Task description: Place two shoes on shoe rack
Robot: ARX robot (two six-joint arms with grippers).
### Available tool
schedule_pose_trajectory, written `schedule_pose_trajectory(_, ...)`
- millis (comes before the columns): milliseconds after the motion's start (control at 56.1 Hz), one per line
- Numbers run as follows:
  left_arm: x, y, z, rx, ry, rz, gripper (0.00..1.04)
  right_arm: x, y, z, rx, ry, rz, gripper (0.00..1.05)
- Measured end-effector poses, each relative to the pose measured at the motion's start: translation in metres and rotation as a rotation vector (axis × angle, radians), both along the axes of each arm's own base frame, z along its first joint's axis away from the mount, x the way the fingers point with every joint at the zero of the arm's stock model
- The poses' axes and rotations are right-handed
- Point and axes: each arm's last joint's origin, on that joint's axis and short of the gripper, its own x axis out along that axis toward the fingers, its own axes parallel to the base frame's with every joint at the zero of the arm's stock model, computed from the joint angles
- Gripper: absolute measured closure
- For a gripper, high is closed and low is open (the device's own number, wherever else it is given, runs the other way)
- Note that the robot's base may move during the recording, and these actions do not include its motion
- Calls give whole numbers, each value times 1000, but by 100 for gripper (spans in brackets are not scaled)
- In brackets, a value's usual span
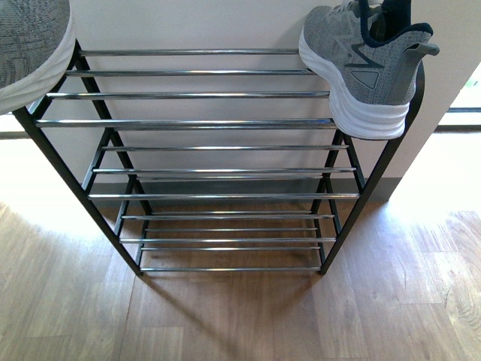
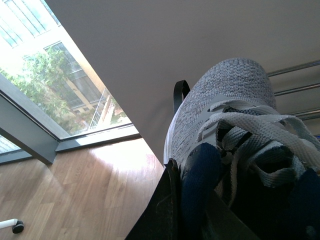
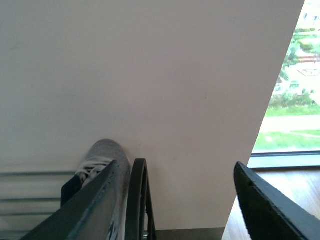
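The shoe rack (image 1: 203, 122) stands against the wall, with a black frame and silver rods. One grey knit sneaker (image 1: 364, 68) rests at the right end of its top shelf, heel overhanging the front rod. A second grey sneaker (image 1: 34, 45) hangs over the top shelf's left end; whether it touches the rods I cannot tell. In the left wrist view my left gripper (image 2: 192, 200) is shut on that sneaker's (image 2: 225, 105) navy collar. My right gripper (image 3: 182, 205) is open and empty beside the rack's end loop (image 3: 137, 200), with the placed sneaker (image 3: 102, 152) just beyond one finger. Neither gripper shows in the front view.
Wood floor (image 1: 240, 316) runs in front of the rack. A pale wall (image 3: 150, 75) stands behind it. Windows reach the floor on both sides (image 2: 45, 90) (image 3: 290, 115). A small caster wheel (image 2: 17, 226) stands on the floor at the left. The lower shelves (image 1: 225, 195) hold nothing.
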Motion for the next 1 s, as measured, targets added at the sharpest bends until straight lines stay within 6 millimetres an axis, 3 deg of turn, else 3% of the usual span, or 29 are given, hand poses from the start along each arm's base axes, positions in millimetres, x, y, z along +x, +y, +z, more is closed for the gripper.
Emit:
schedule_pose_trajectory(232,0,0,0,0,0,1,103,-33,-11,-24,-19,2,4,80)
schedule_pose_trajectory(339,0,0,0,0,0,1,103,-53,-16,-37,-22,7,-11,103)
schedule_pose_trajectory(999,0,0,0,0,0,1,103,-115,-17,-69,-26,9,-9,103)
